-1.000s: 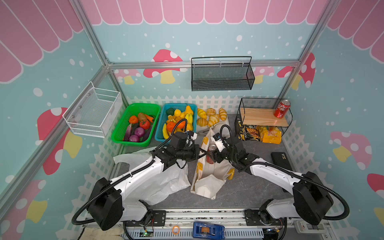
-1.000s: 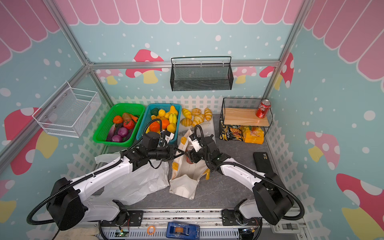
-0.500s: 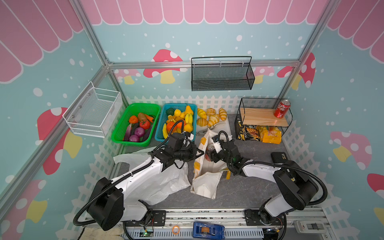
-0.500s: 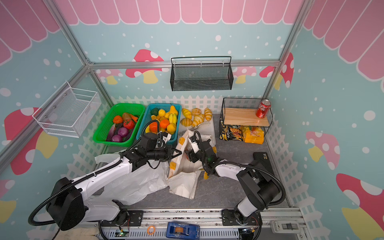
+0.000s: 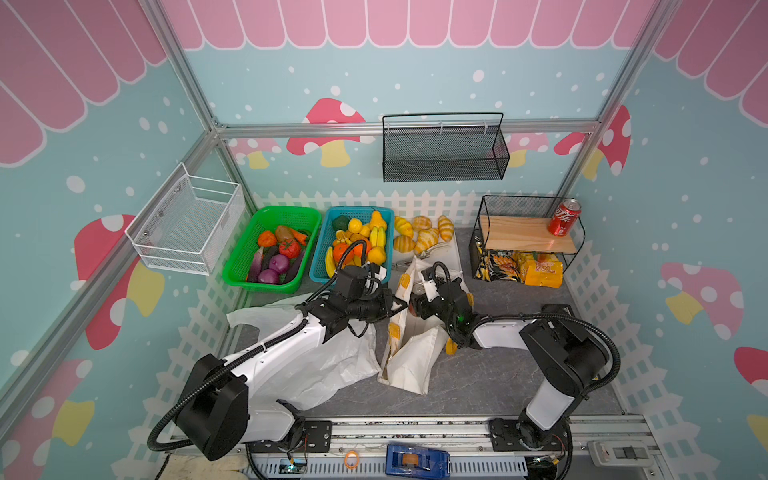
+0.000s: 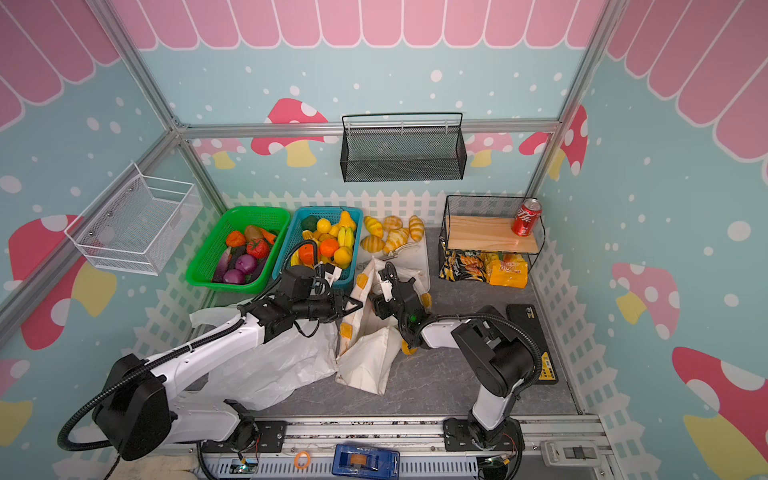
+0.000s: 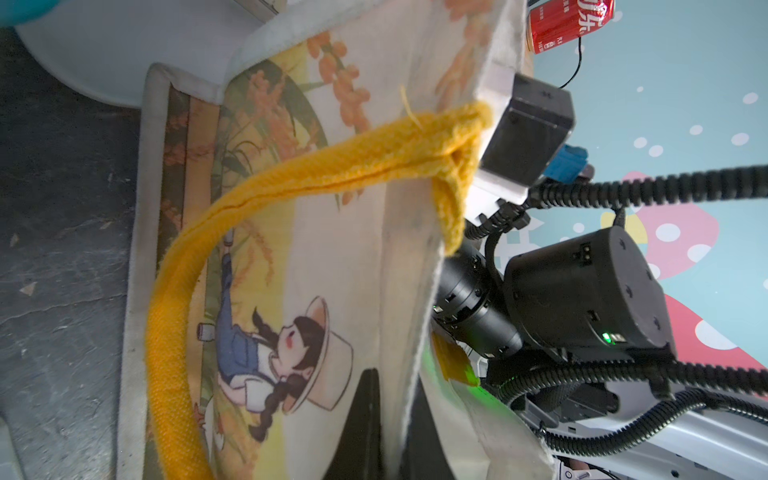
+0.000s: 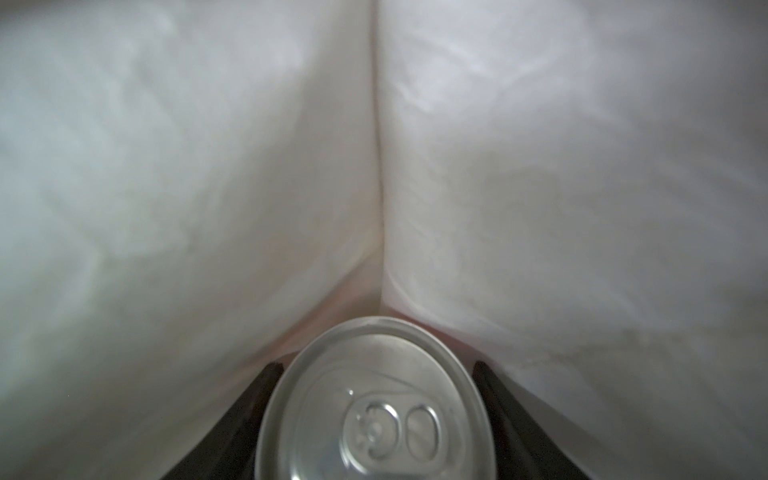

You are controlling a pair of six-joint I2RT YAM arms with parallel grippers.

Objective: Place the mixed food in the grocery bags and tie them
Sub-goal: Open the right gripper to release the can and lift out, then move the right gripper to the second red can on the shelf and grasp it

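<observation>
Top view first: the left gripper [image 5: 395,306] is pinched tight on the rim of the stiff white tote with yellow handles [image 5: 409,365], mid-table. The right gripper [image 5: 415,304] is plunged into its mouth.

Left wrist view: black fingers [image 7: 365,415] clamp the tote's printed wall edge.

Right wrist view: the right gripper's jaws hug a silver-topped soda can [image 8: 376,411], deep between the tote's white walls.

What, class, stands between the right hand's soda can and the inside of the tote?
Nothing visible: the right hand holds the soda can inside the tote, bare white fabric ahead; the left hand pinches its rim.
</observation>
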